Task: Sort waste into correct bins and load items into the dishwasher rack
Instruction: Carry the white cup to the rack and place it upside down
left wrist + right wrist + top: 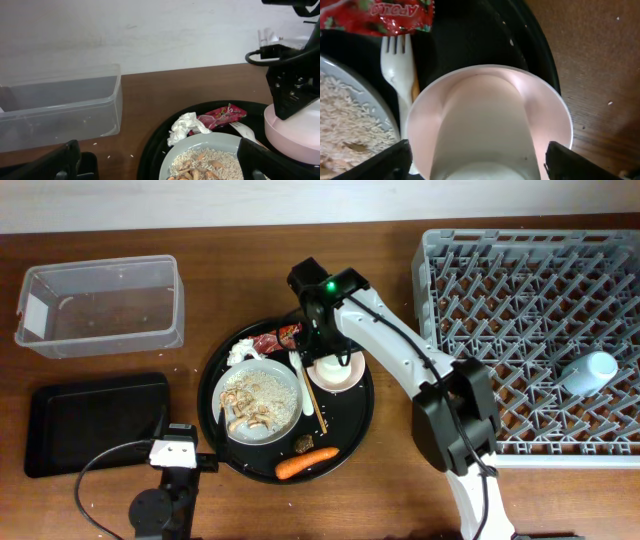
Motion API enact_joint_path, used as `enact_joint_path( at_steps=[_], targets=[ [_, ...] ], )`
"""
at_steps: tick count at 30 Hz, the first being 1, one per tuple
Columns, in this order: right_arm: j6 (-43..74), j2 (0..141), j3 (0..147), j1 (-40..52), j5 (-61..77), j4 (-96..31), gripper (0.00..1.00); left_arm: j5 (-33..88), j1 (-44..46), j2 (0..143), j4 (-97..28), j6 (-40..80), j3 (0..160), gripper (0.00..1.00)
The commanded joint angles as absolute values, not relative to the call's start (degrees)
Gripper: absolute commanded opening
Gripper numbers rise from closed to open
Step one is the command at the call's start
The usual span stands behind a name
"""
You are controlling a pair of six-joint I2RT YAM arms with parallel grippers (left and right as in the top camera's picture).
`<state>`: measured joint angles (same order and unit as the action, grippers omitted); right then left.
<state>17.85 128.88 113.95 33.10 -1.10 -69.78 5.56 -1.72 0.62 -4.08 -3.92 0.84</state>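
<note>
On the round black tray [355, 420], a grey-white plate [262, 402] holds rice with brown bits [210, 160]. A crumpled tissue [240, 352], a red wrapper [275, 340], a white fork [297, 365] and chopsticks [312, 402] lie around it. A carrot [307, 464] and a dark lump [303, 444] sit at the tray's front. My right gripper [328, 358] is open just above the pinkish bowl [490, 90], a finger on each side. A small white cup [485, 130] stands in the bowl. My left gripper [160, 170] is open and empty, held up by the tray's left edge.
The clear tub [100, 305] stands at the back left. The flat black tray [95, 423] lies in front of it. The grey rack [535, 330] fills the right side, with a light blue cup [590, 370] lying in it. A cable loops near the left arm's base.
</note>
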Motion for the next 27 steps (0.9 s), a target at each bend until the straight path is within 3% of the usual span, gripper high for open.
enact_joint_path(
  at_steps=[1, 11, 13, 18, 19, 27],
  targets=[
    [19.0, 129.0, 114.1, 33.4, -2.2, -70.3, 0.84, 5.5, -1.5, 0.3, -4.1, -4.8, 0.5, 0.99],
    [20.0, 128.9, 109.9, 33.4, -2.2, -68.7, 0.77, 5.5, -1.5, 0.3, -4.1, -4.8, 0.5, 0.99],
    [20.0, 128.9, 109.9, 33.4, -2.2, -68.7, 0.69, 5.5, -1.5, 0.4, -4.1, -4.8, 0.5, 0.99],
    [20.0, 128.0, 110.2, 33.3, -2.2, -68.8, 0.68, 5.5, -1.5, 0.3, -4.1, -4.8, 0.5, 0.99],
    [20.0, 127.5, 110.8, 33.3, -2.2, -69.3, 0.63, 5.5, -1.5, 0.3, -4.1, -4.8, 0.5, 0.99],
    [19.5, 126.7, 131.4, 28.7, -2.2, -85.1, 0.61, 5.5, -1.5, 0.3, -4.1, -4.8, 0.5, 0.99]
  ],
)
